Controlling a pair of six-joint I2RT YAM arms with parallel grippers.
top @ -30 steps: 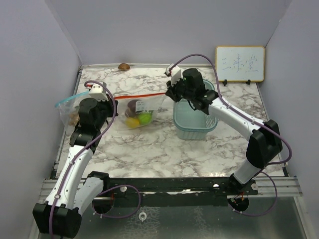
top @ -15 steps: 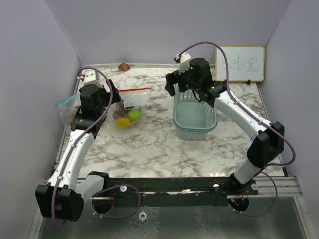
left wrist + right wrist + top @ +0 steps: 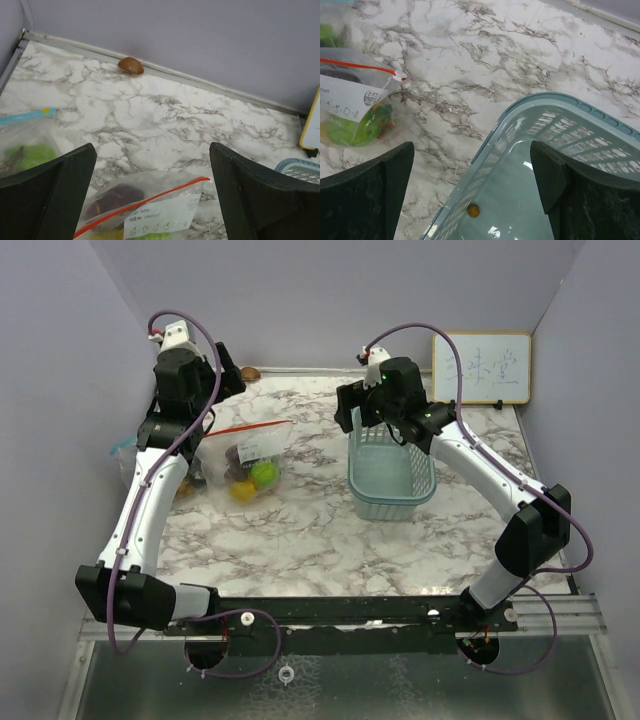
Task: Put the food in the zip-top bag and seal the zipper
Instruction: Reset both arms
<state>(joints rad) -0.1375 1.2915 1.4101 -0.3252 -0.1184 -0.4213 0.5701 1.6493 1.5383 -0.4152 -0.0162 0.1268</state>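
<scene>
A blue-zippered bag (image 3: 122, 448) at far left is half hidden behind the left arm. The left gripper (image 3: 152, 150) is spread wide, empty, above the zip-top bag (image 3: 245, 440), in which the food (image 3: 263, 473) is seen; the bag's label can be read in part. A brown piece (image 3: 249, 372) lies apart, by the far wall. The right gripper (image 3: 472, 150) is spread wide, empty, over the basket (image 3: 392, 502) rim.

Zip-top bag (image 3: 160, 217) bottom (left wrist view) off-frame
</scene>
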